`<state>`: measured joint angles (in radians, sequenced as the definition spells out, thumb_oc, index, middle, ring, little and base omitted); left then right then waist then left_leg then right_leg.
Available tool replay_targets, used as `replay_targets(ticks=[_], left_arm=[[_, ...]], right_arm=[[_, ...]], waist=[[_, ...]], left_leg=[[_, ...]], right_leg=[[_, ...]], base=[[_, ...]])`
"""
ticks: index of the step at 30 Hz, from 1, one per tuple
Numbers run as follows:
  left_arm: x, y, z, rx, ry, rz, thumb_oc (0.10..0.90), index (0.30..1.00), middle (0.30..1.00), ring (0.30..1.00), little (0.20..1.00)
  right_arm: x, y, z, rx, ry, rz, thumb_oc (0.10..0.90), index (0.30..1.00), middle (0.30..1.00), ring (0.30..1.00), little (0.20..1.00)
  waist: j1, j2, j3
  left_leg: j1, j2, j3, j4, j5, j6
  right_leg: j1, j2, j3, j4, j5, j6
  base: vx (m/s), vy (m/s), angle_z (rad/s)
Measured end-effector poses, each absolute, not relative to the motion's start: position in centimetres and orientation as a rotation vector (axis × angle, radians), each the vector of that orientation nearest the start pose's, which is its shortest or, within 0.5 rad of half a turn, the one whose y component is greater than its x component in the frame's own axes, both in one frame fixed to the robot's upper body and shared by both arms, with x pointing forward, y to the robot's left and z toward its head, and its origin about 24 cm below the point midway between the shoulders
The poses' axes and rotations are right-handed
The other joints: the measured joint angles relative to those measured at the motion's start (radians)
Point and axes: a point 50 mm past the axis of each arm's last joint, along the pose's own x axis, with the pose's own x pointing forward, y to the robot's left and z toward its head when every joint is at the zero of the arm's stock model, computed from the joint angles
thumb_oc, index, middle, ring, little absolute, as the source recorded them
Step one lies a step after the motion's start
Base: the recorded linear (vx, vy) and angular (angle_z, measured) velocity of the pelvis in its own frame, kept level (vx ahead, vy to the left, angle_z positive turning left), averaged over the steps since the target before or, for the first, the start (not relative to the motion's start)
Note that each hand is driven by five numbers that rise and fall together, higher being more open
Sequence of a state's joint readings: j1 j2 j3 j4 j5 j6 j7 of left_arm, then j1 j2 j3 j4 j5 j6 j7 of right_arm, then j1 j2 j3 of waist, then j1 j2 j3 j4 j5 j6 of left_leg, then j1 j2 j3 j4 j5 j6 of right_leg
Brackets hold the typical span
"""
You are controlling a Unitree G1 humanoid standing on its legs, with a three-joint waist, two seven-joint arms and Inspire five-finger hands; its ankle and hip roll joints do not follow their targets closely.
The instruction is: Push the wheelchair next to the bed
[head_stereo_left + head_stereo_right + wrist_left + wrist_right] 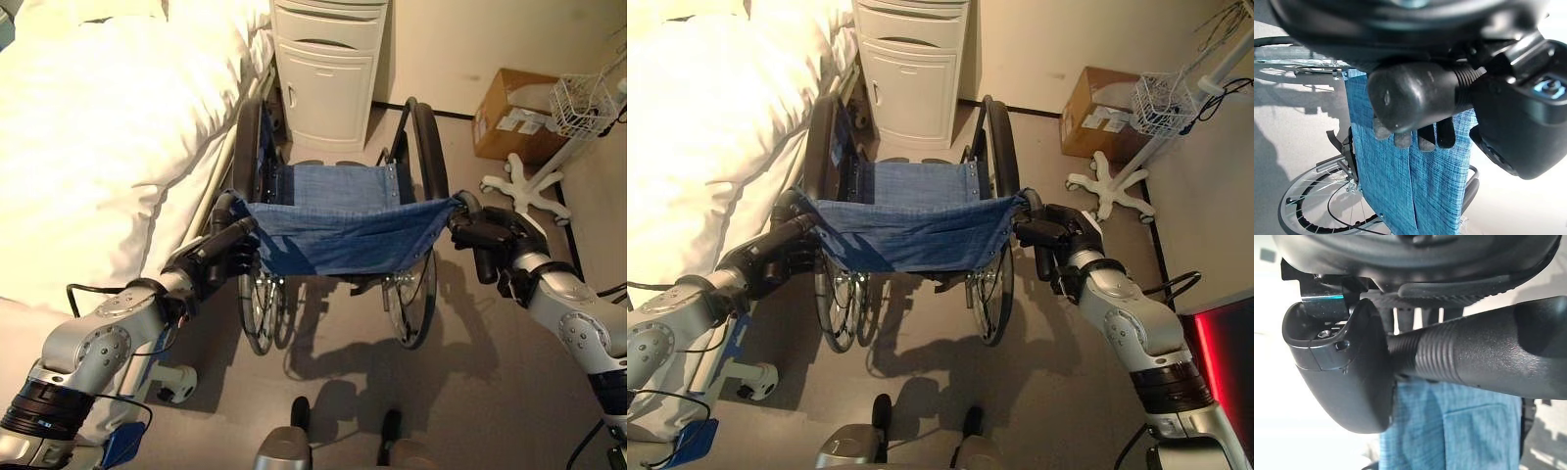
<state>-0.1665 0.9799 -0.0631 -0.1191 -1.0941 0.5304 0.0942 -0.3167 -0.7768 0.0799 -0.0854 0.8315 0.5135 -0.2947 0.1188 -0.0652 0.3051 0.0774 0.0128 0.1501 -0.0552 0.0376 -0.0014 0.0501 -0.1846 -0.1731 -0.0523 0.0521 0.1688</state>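
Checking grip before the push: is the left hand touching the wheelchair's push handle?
Touching. The left wrist view shows the left hand with fingers curled round the wheelchair's push handle.

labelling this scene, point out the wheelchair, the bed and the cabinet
wheelchair (338, 230), left eye view, on the blue backrest cloth
bed (98, 127), left eye view, on the white cover
cabinet (911, 83), right eye view, on its door

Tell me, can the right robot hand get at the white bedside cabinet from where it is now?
Probably not. The right robot hand is curled round the wheelchair handle, and the white bedside cabinet stands beyond the chair's seat and wheels, so the whole wheelchair lies between them.
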Motion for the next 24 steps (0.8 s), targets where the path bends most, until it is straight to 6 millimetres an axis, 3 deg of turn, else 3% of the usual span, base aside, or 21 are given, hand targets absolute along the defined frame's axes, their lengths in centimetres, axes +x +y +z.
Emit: replay_targets(ticks=[6,7,8,9,24], left_arm=[[26.7,26.2,12.6,-0.034,0.374,-0.115,0.4,0.3,0.3,0.3,0.3],[26.7,26.2,12.6,-0.032,0.375,-0.112,0.4,0.3,0.3,0.3,0.3],[26.7,26.2,12.5,-0.031,0.376,-0.111,0.452,0.378,0.378,0.378,0.378],[26.7,26.2,12.5,-0.031,0.376,-0.111,0.8,0.9,0.9,0.9,0.9],[26.3,26.5,12.1,0.02,0.376,-0.068,0.8,0.9,0.9,0.9,0.9]], right_arm=[[29.7,-24.5,13.5,-0.047,0.21,-0.082,0.411,0.316,0.316,0.316,0.316],[29.6,-24.5,13.5,-0.048,0.212,-0.082,0.565,0.547,0.547,0.547,0.547],[29.6,-24.5,13.4,-0.048,0.213,-0.082,0.667,0.7,0.7,0.7,0.7],[29.6,-24.5,13.4,-0.047,0.214,-0.082,0.8,0.9,0.9,0.9,0.9],[28.3,-23.2,12.7,-0.042,0.214,-0.012,0.8,0.9,0.9,0.9,0.9]], waist=[[0.006,-0.001,-0.001],[0.006,-0.002,-0.001],[0.007,-0.002,-0.002],[0.007,-0.004,-0.002],[-0.013,-0.018,-0.016]], left_leg=[[0.001,0.005,-0.006,0.0,0.003,-0.006],[0.002,0.005,-0.006,0.0,0.003,-0.006],[0.003,0.005,-0.005,0.0,0.003,-0.006],[0.003,0.005,-0.005,0.0,0.003,-0.006],[0.018,0.006,-0.002,-0.006,0.005,-0.008]], right_leg=[[0.014,0.008,0.003,-0.02,0.004,0.001],[0.015,0.008,0.002,-0.021,0.005,0.001],[0.017,0.008,0.003,-0.022,0.007,0.002],[0.02,0.008,0.002,-0.028,0.011,0.002],[0.034,0.009,0.002,-0.035,0.016,0.001]], base=[[0.02,-0.068,0.02],[0.02,-0.058,-0.02],[0.01,-0.054,-0.01],[0.01,-0.042,-0.01],[0.0,-0.012,-0.01]])
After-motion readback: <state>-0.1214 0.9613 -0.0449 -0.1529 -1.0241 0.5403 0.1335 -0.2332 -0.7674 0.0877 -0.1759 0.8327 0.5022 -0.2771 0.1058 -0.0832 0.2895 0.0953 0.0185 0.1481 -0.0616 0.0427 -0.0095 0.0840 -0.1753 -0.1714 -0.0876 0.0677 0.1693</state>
